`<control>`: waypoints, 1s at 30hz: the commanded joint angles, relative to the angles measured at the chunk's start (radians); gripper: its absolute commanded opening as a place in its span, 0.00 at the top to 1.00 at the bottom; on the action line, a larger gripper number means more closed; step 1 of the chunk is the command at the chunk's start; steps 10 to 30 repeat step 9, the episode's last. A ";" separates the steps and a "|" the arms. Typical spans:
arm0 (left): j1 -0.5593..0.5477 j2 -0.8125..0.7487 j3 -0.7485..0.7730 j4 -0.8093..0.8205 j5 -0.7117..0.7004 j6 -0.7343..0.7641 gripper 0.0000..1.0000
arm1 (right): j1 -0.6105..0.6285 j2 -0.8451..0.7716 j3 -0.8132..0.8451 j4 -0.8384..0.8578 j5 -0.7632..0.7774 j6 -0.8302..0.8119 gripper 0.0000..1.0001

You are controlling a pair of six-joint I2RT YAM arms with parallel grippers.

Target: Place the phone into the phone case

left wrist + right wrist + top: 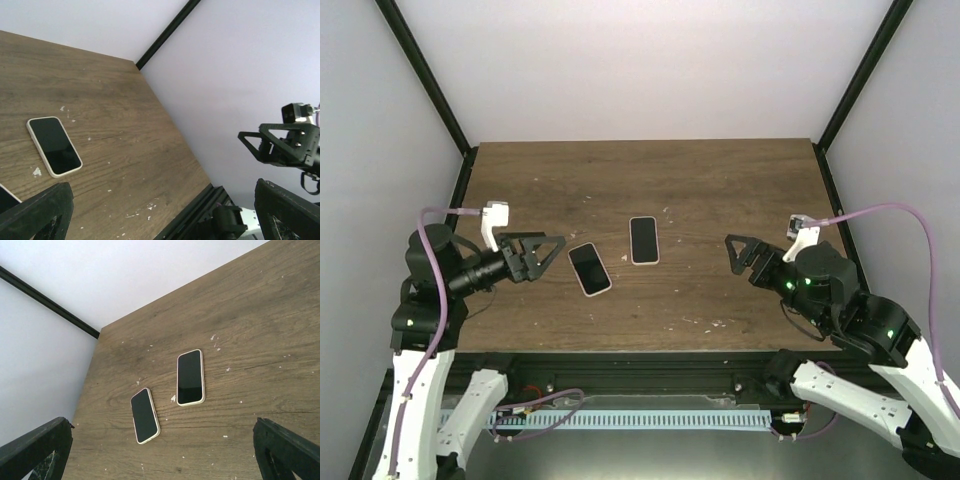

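left gripper [542, 255] and right gripper [738, 252] gape, empty. the phone [590, 268] looks thin, stiff, slick; pinch its long edges.

Arms [420, 262]: black joints, white lower links, purple cables [890, 208]. Black triangular frames form left gripper [550, 258], right gripper [731, 255].

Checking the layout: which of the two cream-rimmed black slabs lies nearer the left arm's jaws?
The tilted slab, closest to those jaws; the other slab lies straight, farther back and to the right.
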 commanded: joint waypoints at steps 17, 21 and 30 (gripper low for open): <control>-0.014 -0.011 -0.004 0.078 0.079 -0.031 0.00 | 0.000 -0.006 -0.014 0.024 -0.016 0.004 0.00; -0.014 -0.011 -0.004 0.078 0.079 -0.031 0.00 | 0.000 -0.006 -0.014 0.024 -0.016 0.004 0.00; -0.014 -0.011 -0.004 0.078 0.079 -0.031 0.00 | 0.000 -0.006 -0.014 0.024 -0.016 0.004 0.00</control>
